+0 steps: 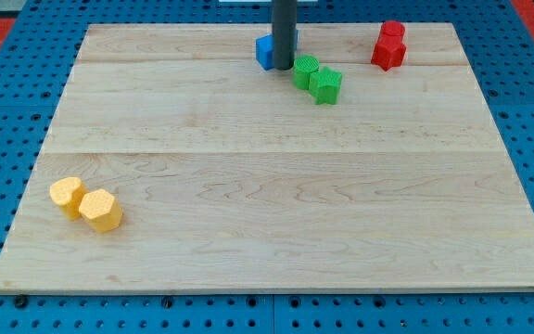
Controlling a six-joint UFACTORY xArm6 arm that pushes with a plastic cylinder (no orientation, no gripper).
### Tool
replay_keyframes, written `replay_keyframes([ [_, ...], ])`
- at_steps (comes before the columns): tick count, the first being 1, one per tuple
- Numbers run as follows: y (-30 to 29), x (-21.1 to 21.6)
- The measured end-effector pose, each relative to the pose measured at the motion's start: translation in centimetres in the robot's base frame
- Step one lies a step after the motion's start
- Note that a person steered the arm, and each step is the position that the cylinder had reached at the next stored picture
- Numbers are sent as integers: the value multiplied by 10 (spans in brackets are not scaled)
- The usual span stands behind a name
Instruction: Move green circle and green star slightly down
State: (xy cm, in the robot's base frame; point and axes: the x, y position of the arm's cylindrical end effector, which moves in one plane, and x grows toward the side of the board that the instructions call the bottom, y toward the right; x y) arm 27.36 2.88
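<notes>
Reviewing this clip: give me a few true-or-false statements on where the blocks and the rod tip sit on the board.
1. The green circle and green star sit side by side near the view's top. True.
2. My tip is at the view's right of both green blocks. False: it is just to their left, in front of the blue block.
3. The two yellow blocks lie at the view's bottom left. True.
4. The red blocks touch the green star. False: they stand apart, further to the view's right.
</notes>
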Motion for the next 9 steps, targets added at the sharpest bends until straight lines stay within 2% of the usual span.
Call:
replay_keyframes([
  [1, 37, 11],
  [2, 64, 47],
  [4, 48, 145],
  [5, 48, 180],
  [6, 24, 149],
  [7, 60, 108],
  [8, 98, 108],
  [9, 99, 141],
])
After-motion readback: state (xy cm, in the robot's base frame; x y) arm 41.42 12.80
